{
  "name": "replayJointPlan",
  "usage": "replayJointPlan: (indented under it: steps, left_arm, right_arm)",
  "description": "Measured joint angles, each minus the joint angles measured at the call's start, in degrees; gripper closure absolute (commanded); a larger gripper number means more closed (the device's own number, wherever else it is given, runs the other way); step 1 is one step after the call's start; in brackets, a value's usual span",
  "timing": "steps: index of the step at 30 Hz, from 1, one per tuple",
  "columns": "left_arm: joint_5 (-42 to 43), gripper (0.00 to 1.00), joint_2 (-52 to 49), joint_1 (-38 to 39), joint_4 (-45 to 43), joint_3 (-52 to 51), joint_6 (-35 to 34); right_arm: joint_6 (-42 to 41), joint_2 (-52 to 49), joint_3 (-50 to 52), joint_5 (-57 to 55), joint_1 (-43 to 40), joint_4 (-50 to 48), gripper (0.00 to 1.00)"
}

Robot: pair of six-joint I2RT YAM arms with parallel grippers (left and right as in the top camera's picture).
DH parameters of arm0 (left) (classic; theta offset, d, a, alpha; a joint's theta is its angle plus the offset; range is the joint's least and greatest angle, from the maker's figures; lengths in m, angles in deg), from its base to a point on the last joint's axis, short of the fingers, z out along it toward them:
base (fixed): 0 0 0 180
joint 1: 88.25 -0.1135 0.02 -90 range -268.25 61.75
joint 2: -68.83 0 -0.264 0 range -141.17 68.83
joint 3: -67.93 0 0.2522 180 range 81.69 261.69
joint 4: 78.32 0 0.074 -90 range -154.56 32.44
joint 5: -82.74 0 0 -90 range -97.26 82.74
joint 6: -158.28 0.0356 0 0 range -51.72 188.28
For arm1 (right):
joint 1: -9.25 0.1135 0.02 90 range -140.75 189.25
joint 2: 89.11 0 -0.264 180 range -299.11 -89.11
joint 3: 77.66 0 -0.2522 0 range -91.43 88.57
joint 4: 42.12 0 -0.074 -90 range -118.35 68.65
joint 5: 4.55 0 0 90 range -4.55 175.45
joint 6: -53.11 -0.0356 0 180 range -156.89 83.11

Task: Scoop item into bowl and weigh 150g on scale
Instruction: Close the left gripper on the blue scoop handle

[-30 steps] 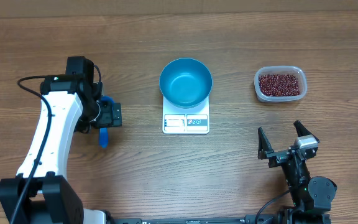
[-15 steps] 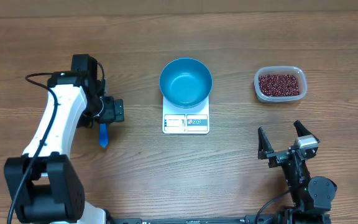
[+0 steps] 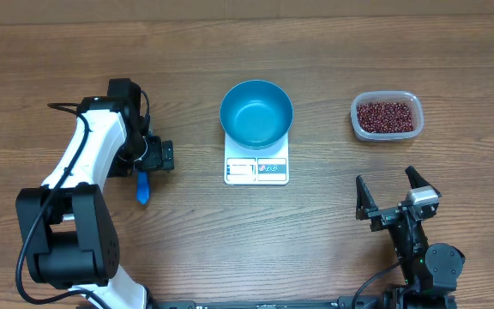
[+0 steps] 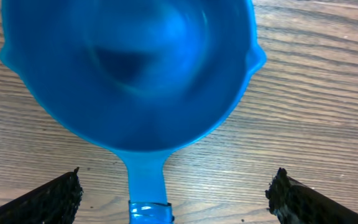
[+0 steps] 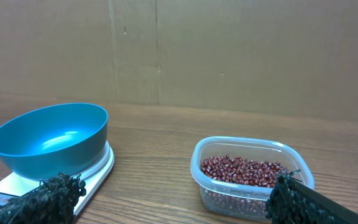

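The teal-blue bowl (image 3: pixel 256 112) stands empty on the white scale (image 3: pixel 256 170) at mid-table; both also show in the right wrist view, the bowl (image 5: pixel 48 140) on the scale (image 5: pixel 99 169). The item, dark red-brown beans (image 3: pixel 388 116), fills a clear tub; the right wrist view shows the beans (image 5: pixel 244 169) too. A bright blue scoop (image 4: pixel 129 68) lies on the wood at the left, its handle (image 3: pixel 142 187) pointing toward the front. My left gripper (image 4: pixel 176 199) hangs open just above it, fingers either side of the handle without touching. My right gripper (image 3: pixel 397 196) stands open and empty near the front right.
The clear tub (image 3: pixel 408 99) sits at the right rear, behind my right gripper. A brown cardboard wall (image 5: pixel 179 50) backs the table. Bare wood lies between the scale and the tub and along the front edge.
My left arm has swung a little to the right, shifting its gripper slightly over the scoop. The right arm, bowl, scale and tub have not moved.
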Motion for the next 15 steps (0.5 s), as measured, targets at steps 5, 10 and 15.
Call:
replayJointPlan:
  steps: [5,10,15]
  left_arm:
    - [-1.60,0.00,0.00,-0.02,-0.66,0.00,-0.02]
    - [-2.19,0.01,0.00,0.00,-1.46,0.00,-0.02]
    - [-2.36,0.01,0.00,0.00,-1.46,0.00,-0.02]
  right_arm:
    - [0.00,0.00,0.00,-0.02,0.00,0.04,0.00]
    - [0.02,0.00,0.00,0.00,0.00,0.07,0.00]
    - [0.02,0.00,0.00,0.00,0.00,0.04,0.00]
